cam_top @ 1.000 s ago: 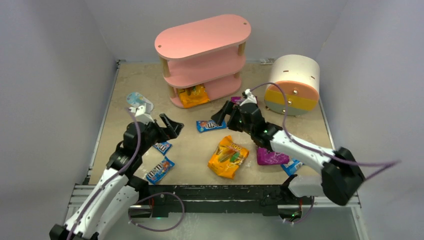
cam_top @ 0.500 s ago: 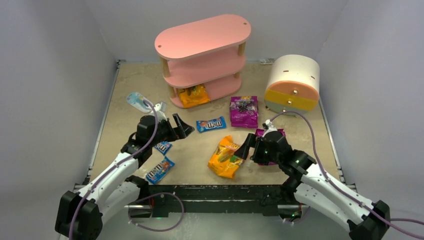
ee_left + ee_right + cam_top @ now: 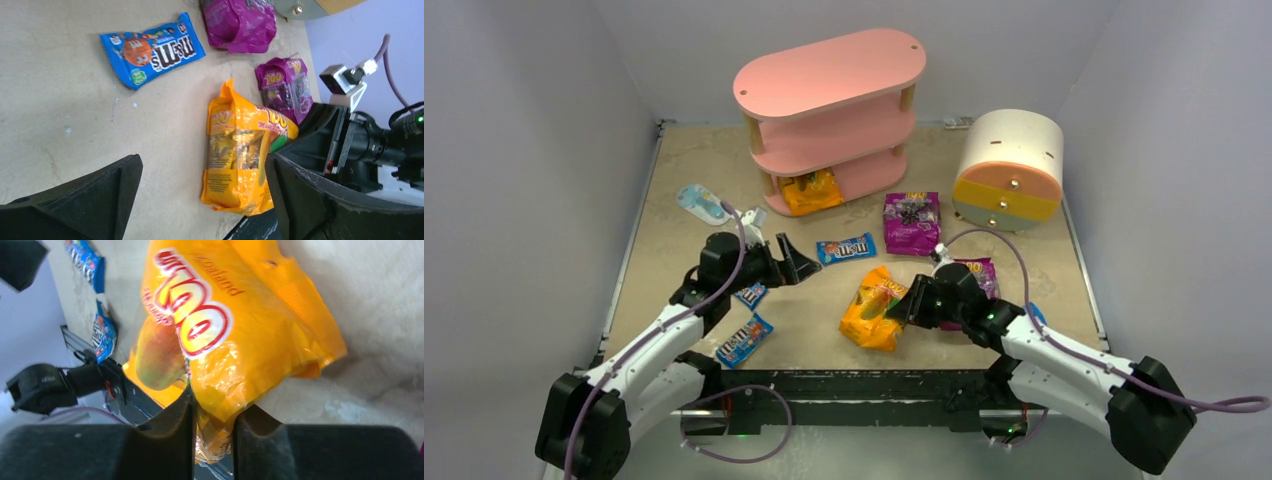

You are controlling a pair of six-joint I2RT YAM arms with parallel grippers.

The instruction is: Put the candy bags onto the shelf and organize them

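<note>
Right arm: drawn back from its earlier reach beside the shelf to the near middle of the desk, so that a purple bag now shows in full, lying flat just in front of the bottom tier. Right fingers, spread beside the loose orange bag half a second ago, are now clenched on its right edge; the wrist view shows a fold of film pinched between them. Left fingers, released and wide, have shifted slightly rightward. They hover near a blue M&M's packet and hold nothing.

Position: the gripped orange bag rests on the desk, well apart from the shelf. A second orange bag already sits on the bottom tier. A second purple bag lies just beyond the right wrist, and two more blue packets lie beside the left arm.

Handling (judged): light, soft and crinkly. The glossy film is probably slippery, and the loose contents will let the bag sag and swing from an edge hold. A flat seam or a deeper bite across a corner looks surer than the puffed middle; the present pinch takes thin film and could slide off.
</note>
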